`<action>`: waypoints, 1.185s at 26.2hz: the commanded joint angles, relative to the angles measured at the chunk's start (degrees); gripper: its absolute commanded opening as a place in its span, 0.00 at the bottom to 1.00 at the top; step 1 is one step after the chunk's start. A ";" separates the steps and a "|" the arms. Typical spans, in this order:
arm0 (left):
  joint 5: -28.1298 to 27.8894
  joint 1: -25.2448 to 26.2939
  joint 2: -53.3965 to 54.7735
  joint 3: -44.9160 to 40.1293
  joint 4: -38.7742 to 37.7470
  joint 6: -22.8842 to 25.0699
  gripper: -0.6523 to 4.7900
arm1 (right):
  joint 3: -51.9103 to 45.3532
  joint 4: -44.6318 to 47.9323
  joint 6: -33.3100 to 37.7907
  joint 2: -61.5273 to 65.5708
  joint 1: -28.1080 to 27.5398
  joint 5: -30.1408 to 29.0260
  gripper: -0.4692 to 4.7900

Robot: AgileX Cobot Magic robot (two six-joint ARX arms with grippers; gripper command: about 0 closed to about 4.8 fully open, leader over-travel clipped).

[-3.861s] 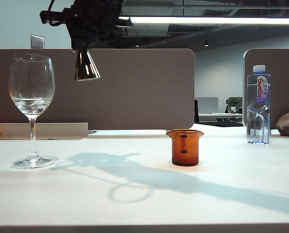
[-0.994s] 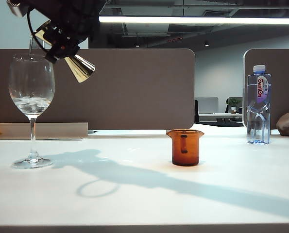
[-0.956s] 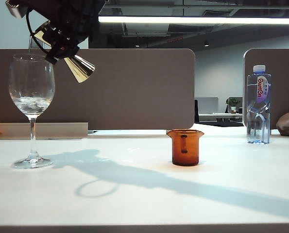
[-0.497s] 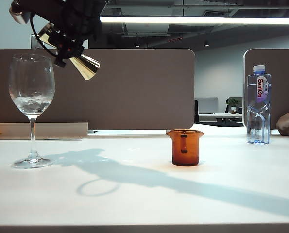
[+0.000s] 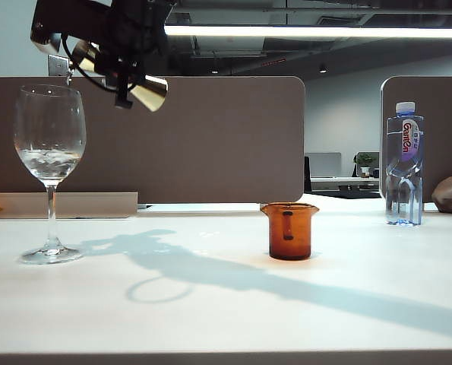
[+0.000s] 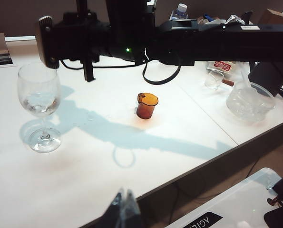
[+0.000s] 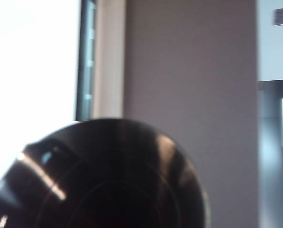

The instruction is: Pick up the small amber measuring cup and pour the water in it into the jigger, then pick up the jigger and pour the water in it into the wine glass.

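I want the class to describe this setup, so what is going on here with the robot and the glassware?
The right gripper is shut on the gold jigger, holding it tipped nearly sideways in the air just above and beside the wine glass, which holds some water. The small amber cup stands alone on the white table. The left gripper is shut, holds nothing and hangs near the table's front edge.

Gold jigger [image 5: 151, 92], amber measuring cup [image 5: 289, 230], clear wine glass [image 5: 49, 144], seemingly white table [image 5: 226, 304].
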 commanded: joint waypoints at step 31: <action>0.20 0.04 0.04 0.17 -0.28 0.02 0.12 | 2.60 12.31 -0.87 -0.46 0.15 0.02 0.09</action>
